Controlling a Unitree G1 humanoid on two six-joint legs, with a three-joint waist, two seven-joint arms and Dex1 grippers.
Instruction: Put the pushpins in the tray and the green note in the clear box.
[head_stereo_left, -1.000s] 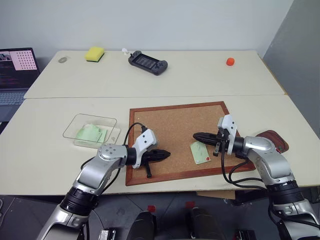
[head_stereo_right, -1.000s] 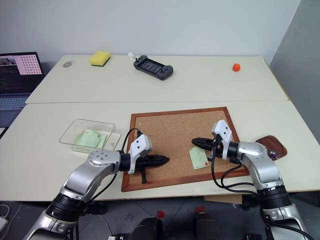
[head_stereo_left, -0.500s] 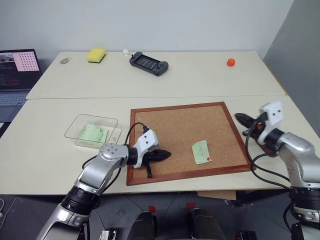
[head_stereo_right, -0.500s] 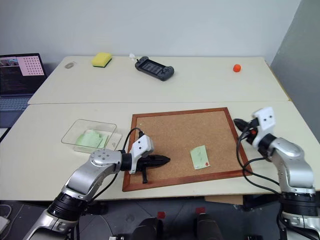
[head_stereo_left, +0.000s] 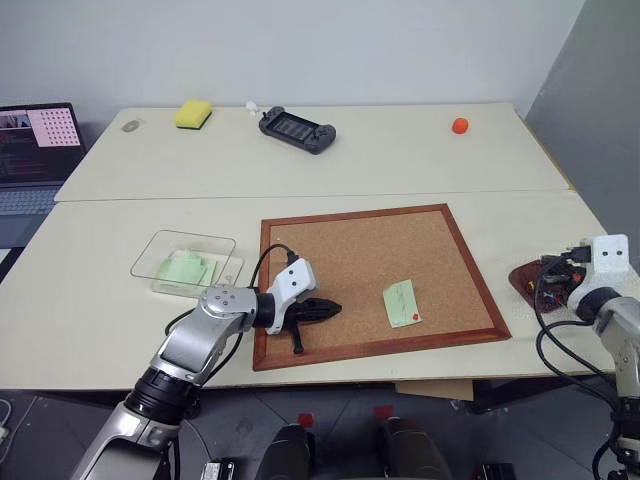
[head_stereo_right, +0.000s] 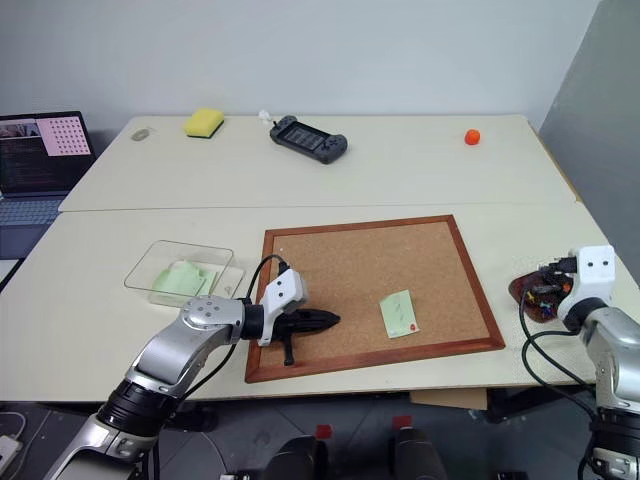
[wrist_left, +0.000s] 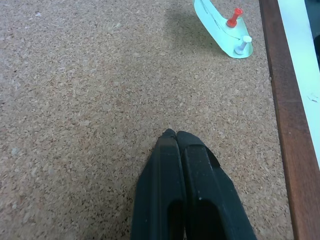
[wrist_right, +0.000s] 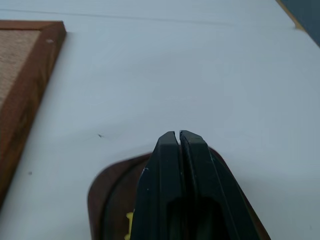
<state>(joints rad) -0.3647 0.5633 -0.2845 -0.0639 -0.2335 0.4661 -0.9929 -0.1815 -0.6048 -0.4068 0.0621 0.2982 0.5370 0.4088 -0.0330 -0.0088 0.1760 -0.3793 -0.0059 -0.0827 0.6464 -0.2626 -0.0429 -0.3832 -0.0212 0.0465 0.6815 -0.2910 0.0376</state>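
Green note (head_stereo_left: 401, 302) lies on the cork board (head_stereo_left: 340, 250), pinned by a red pushpin (wrist_left: 234, 17) and a white one (wrist_left: 242, 45). Right claw (head_stereo_right: 545, 275), fingers pressed together, over the tray (head_stereo_right: 524, 295) at counter's right edge. Left claw (head_stereo_left: 328, 309) closed, empty, over the board. Clear box (head_stereo_left: 185, 262) left, holding green paper.

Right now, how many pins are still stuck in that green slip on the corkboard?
2: a red pushpin and a white pushpin, side by side near one end of the green note. More pins may lie in the tray.
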